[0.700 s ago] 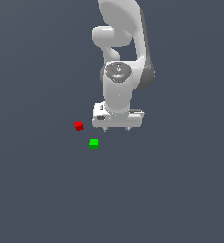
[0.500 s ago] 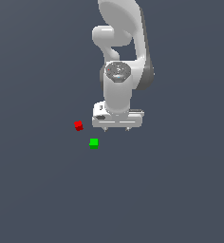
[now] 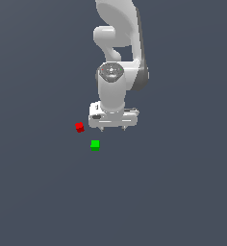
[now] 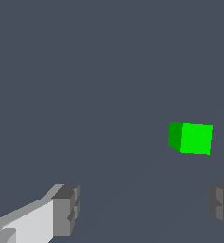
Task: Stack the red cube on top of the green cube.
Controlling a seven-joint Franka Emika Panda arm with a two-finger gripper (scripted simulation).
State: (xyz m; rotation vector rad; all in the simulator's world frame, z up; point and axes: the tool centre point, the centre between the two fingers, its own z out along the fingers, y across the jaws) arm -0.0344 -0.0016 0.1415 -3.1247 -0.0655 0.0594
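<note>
The gripper (image 3: 113, 129) hangs below the white arm with its two fingers spread wide and nothing between them; in the wrist view the grey fingertips (image 4: 66, 209) stand far apart with only bare floor in the gap. It points straight down and looks to be a little above the surface, though how high I cannot tell.

The red cube (image 3: 79, 127) sits on the plain dark grey floor just beside the gripper, toward the exterior view's left. The green cube (image 3: 94, 144) rests a short way off from it, nearer the camera and slightly toward the exterior view's right. The two cubes are near one another but clearly apart, not touching. The floor runs past every side of the picture, so there is no edge or corner to place them by. The wrist camera catches only the green cube (image 4: 191, 138); the red one is out of its sight.

As for the job, I would say nothing of it is done. The red cube is not gripped and both cubes lie flat on the floor. What is left is the whole of it: lining up over the red cube, closing on it, lifting, carrying it across and setting it squarely on the green one.

There are no containers here at all.
</note>
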